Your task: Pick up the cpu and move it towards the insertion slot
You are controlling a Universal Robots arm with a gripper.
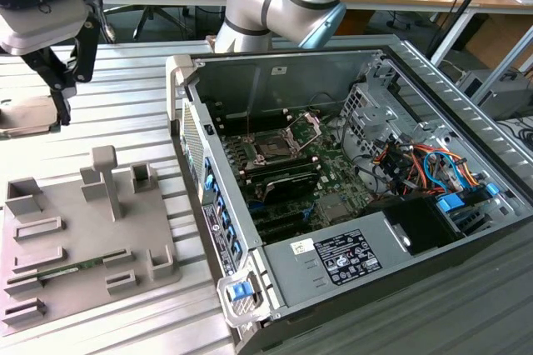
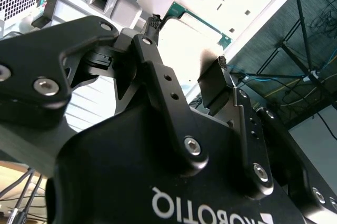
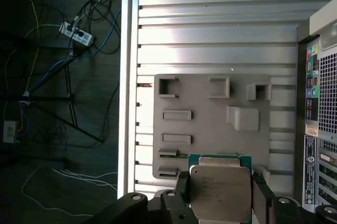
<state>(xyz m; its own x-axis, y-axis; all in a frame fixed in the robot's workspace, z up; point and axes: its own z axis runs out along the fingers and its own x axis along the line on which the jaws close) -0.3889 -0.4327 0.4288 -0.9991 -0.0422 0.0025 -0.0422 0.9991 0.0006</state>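
Note:
The cpu (image 3: 219, 191) is a flat square chip with a silvery top and a green rim, and it sits between two black fingers (image 3: 182, 186). My gripper (image 1: 71, 88) is shut on it, hanging above the ribbed metal table at the exterior view's far left. In the second wrist view the chip's bright top (image 2: 184, 42) spans the gap between the fingertips (image 2: 153, 24). The insertion slot (image 1: 271, 148) is a dark square socket with its silver frame swung open. It lies on the green board inside the open computer case, well off to the exterior view's right of the gripper.
A grey fixture plate (image 1: 79, 238) with raised holders lies on the table beside the case, with a thin green memory stick (image 1: 79, 267) lying in it. The case wall (image 1: 196, 163) stands between the gripper and the socket. Cables (image 1: 416, 163) crowd the case's right side.

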